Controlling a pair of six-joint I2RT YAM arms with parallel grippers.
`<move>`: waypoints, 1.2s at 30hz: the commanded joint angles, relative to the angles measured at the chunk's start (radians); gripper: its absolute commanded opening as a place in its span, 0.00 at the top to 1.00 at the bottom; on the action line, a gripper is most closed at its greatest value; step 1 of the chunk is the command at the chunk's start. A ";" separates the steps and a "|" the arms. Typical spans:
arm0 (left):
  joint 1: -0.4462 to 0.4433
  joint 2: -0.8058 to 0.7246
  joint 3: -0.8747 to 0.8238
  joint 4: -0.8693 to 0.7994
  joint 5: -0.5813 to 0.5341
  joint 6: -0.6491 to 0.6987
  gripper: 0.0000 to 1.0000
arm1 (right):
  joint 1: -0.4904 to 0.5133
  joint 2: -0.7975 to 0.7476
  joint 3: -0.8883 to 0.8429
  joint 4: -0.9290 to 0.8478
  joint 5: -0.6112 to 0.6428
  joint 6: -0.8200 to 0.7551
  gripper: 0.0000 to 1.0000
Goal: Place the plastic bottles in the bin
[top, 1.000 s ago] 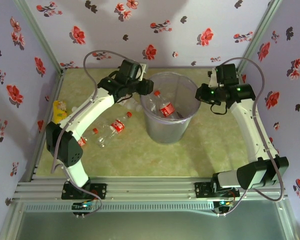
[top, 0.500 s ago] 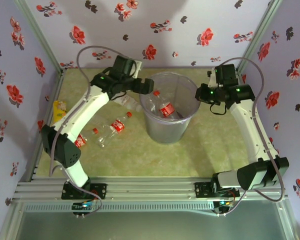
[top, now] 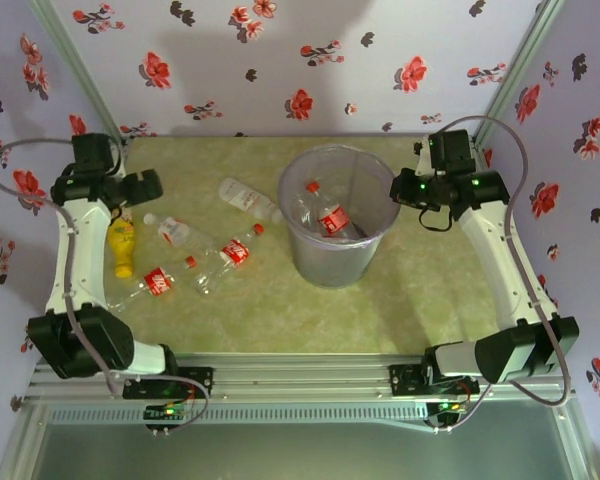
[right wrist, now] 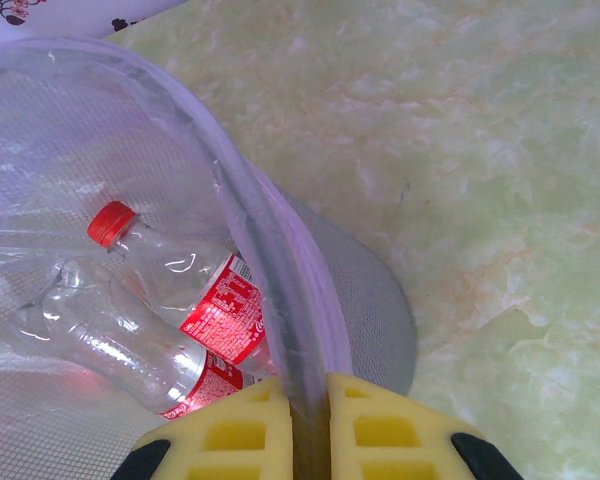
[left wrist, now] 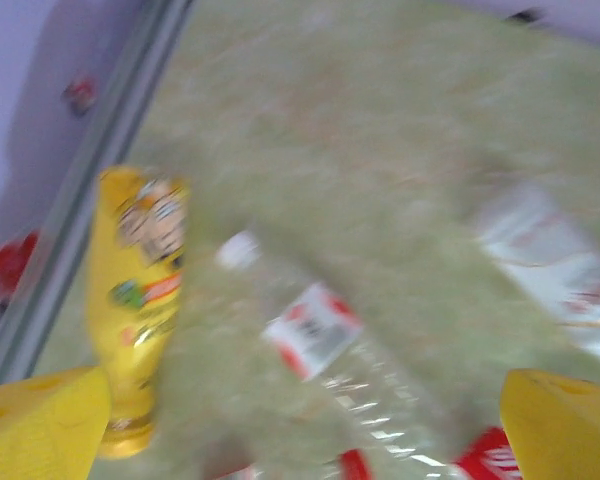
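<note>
My left arm bends out toward the left wall. My left claw hangs wide open over the table, with a yellow bottle and a white-capped bottle lying just under it. My right arm reaches in from the right, and my right claw is closed on the rim of the bin, with red-labelled bottles inside just beyond it. The table is pale green marble, and the walls are flowered.

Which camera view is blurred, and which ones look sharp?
Left wrist view: blurred throughout, the yellow bottle and white-capped bottle soft-edged. Right wrist view: sharp along the rim of the bin. Top external view: evenly lit, sharp.
</note>
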 commanded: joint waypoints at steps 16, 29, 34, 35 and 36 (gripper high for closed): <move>0.244 0.346 -0.063 0.145 0.051 0.035 0.00 | 0.015 -0.023 -0.039 0.008 0.016 0.005 0.92; 0.230 0.457 -0.061 0.139 0.069 0.044 0.21 | 0.014 -0.023 -0.055 0.021 0.007 -0.001 0.92; 0.222 0.482 -0.063 0.144 0.066 0.040 0.30 | 0.015 -0.023 -0.059 0.024 0.004 -0.006 0.93; 0.222 0.484 -0.062 0.144 0.063 0.040 0.34 | 0.014 -0.024 -0.059 0.024 0.002 -0.006 0.92; 0.222 0.484 -0.062 0.143 0.058 0.040 0.38 | 0.014 -0.025 -0.061 0.025 0.001 -0.006 0.93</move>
